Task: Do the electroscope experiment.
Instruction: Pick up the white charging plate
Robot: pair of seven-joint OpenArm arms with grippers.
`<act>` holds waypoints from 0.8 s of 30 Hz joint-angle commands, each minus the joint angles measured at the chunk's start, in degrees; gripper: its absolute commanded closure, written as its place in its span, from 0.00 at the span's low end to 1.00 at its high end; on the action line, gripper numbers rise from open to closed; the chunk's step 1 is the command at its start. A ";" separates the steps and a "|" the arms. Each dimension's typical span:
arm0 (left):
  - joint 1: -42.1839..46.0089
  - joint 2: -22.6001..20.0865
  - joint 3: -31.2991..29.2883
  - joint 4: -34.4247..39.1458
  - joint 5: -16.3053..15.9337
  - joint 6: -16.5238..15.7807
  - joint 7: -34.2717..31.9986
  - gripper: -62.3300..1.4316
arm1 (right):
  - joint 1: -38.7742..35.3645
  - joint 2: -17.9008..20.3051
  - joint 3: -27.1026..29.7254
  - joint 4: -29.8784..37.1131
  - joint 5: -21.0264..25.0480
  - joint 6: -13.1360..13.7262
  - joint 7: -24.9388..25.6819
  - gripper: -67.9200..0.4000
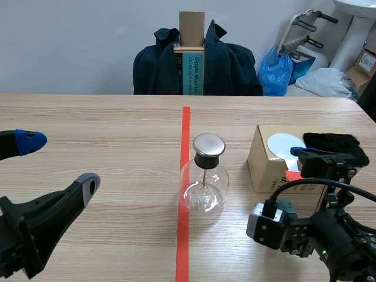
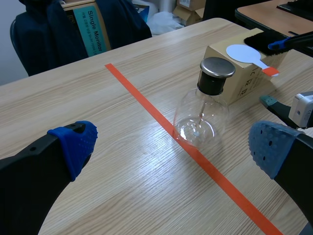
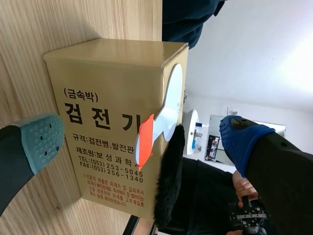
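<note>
Table (image 1: 106, 135) light wood grain, with an orange-red tape stripe (image 1: 184, 235) down its middle. Flask (image 1: 203, 188) clear glass, black neck, silver cap (image 1: 209, 143). Box (image 1: 265, 167) near the right edge tan cardboard, black and red print. On it, a white disc (image 1: 284, 144) with orange-red handle, plus black fur (image 1: 332, 141). Left gripper (image 1: 59, 163) black, pads (image 2: 78, 142) blue, dotted. Right gripper (image 3: 142, 141) black — one pad teal-green, one blue. Jacket (image 1: 229, 64) past the far edge dark navy.
</note>
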 commanded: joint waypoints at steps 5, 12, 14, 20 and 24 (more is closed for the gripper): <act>-0.31 -0.13 0.33 1.07 -0.39 -0.07 -0.79 0.00 | 0.50 0.61 1.29 0.98 -0.46 -0.44 0.00 0.37; -0.31 -0.13 0.33 1.07 -0.39 -0.07 -0.79 0.00 | 0.50 0.63 1.60 0.98 -0.46 -0.48 -0.46 0.79; -0.31 -0.13 0.33 1.07 -0.39 -0.07 -0.79 0.00 | 0.48 0.63 2.23 0.98 -0.46 -0.48 -0.42 0.87; -0.31 -0.13 0.33 1.07 -0.39 -0.07 -0.79 0.00 | 0.48 0.63 4.42 1.07 -0.44 -4.46 0.72 0.98; -0.31 -0.15 0.33 1.07 -0.35 -0.07 -0.70 0.00 | 0.33 0.66 6.47 2.54 -0.35 -9.53 0.85 0.98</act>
